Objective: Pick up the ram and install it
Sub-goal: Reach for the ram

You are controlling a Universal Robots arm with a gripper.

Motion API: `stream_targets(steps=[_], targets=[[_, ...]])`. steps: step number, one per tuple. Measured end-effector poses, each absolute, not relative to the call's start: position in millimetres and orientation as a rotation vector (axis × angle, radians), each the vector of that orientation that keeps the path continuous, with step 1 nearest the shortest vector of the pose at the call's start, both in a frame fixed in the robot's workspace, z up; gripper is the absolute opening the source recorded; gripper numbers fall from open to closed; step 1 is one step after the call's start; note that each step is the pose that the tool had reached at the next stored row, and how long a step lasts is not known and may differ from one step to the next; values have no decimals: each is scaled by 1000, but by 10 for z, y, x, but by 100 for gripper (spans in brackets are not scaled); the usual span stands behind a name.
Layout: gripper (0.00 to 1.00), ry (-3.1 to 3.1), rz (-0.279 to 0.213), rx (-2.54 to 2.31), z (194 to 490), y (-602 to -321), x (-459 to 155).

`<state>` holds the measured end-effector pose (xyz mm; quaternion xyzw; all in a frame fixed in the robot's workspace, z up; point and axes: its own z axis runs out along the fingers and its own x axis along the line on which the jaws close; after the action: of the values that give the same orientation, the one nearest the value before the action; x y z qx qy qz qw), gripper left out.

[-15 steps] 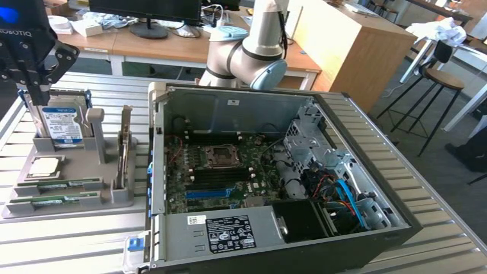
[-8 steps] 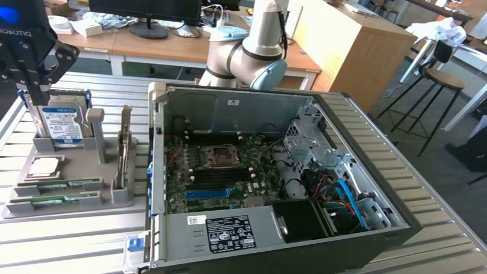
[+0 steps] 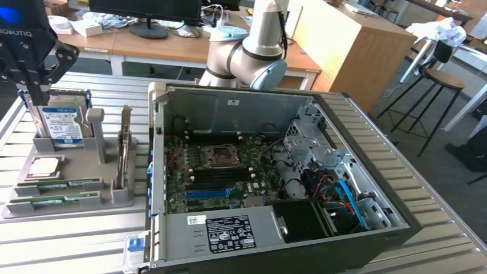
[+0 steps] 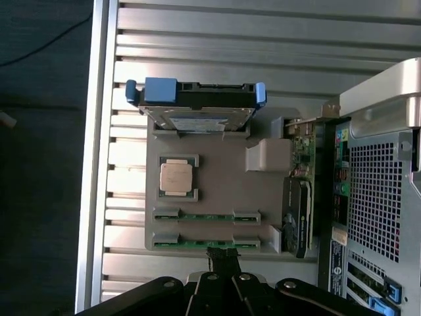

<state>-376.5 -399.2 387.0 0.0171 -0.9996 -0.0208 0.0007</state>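
Finds the ram (image 3: pixel 55 200) flat in the frontmost slot of the gray parts tray (image 3: pixel 114 197), lower left of the exterior view, untouched and not yet lifted. Finds a twin stick (image 3: pixel 61 184) in the slot just behind, then the square processor chip (image 3: pixel 44 166), then the hard drive (image 3: pixel 63 123) upright at the tray's back, with a graphics card (image 3: pixel 123 151) on edge along the tray's right side. Puts the end effector (image 3: pixel 34 85) at upper left of that frame, high above the tray, clenched on nothing. Shows, in the wrist view, the end effector (image 4: pixel 223 253) nearest the ram (image 4: pixel 197 242), apparently clear of it. Places the open computer case (image 3: pixel 159 171) at frame centre on the slatted tabletop (image 3: pixel 76 245), motherboard (image 3: pixel 220 171) exposed. Judges the task barely begun: pick-up and installation both outstanding.
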Motion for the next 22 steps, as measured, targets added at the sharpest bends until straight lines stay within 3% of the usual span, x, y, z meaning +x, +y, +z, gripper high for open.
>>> stream_targets(steps=[22], targets=[[10,-3139,-65,61,3871,-4329,-3765]])
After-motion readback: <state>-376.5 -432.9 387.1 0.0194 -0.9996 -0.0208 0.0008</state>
